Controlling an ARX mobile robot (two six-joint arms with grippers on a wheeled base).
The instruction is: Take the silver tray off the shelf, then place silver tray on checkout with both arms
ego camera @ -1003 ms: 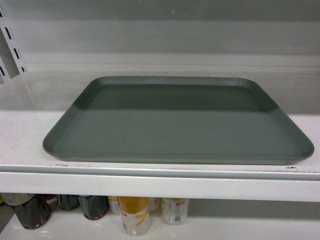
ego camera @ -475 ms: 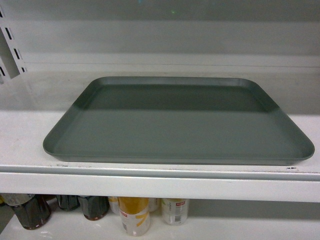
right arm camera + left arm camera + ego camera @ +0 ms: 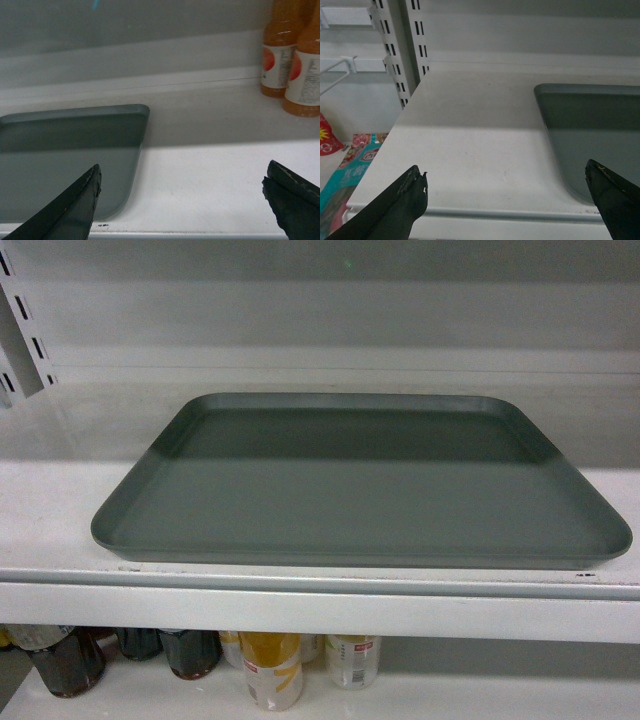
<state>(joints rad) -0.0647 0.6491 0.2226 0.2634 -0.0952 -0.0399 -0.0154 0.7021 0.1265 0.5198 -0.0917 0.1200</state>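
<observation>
**Open grippers, tray not yet held**

Left gripper (image 3: 506, 192): wide open, empty, low in front of the shelf (image 3: 320, 612), just beside the tray's (image 3: 360, 495) left front corner. Right gripper (image 3: 181, 197): wide open too, empty, near the tray's right front corner.

Tray flat on the shelf, close to the front lip, nothing on it. Orange bottles (image 3: 294, 60) well off to the right, at the back. Cans and dark bottles (image 3: 62, 658) on the board below.

Best way, by the look of it: slide both grippers in level, one onto each short side, same height. Pinch the low rim firmly. Lift together, keep flat, pull straight back. Stay away from the orange bottles.
</observation>
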